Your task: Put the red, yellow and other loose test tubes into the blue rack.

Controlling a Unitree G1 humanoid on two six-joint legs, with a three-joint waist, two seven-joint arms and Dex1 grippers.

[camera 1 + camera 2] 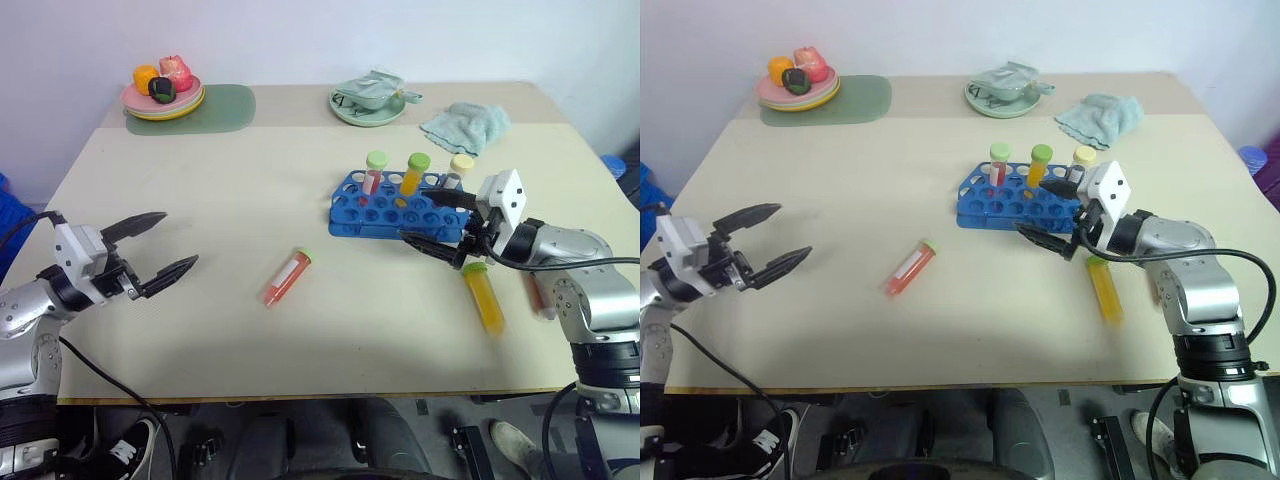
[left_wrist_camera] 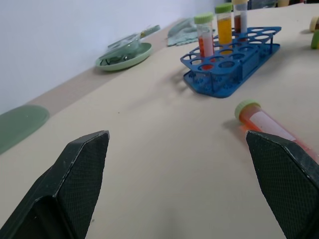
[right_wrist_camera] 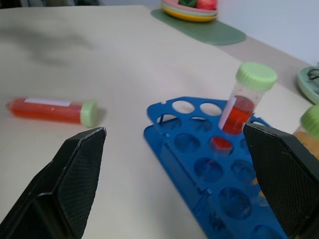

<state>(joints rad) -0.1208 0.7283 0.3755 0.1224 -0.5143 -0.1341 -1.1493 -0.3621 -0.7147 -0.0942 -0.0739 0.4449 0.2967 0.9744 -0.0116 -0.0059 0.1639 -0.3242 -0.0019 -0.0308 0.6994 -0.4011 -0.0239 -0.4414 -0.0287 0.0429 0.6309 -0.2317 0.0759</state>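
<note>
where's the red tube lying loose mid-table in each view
Left eye view: clear plastic red-liquid tube with green cap, mid-table, lying flat.
Right eye view: same tube, centre-left.
Left wrist view: at the right, cap toward the rack.
Right wrist view: at the left, lying flat.
Shared landmark: bright blue plastic rack.

Yellow tube [image 1: 486, 299] lying near right gripper [image 1: 438, 222]: blurred, cap end partly behind gripper. Reddish tube [image 1: 538, 296] at right, mostly hidden behind right arm; cap and contents unreadable. Blue rack [image 1: 372, 213]: right end covered by gripper. Items on far-left plate [image 1: 163, 100] look like toy fruits.
</note>
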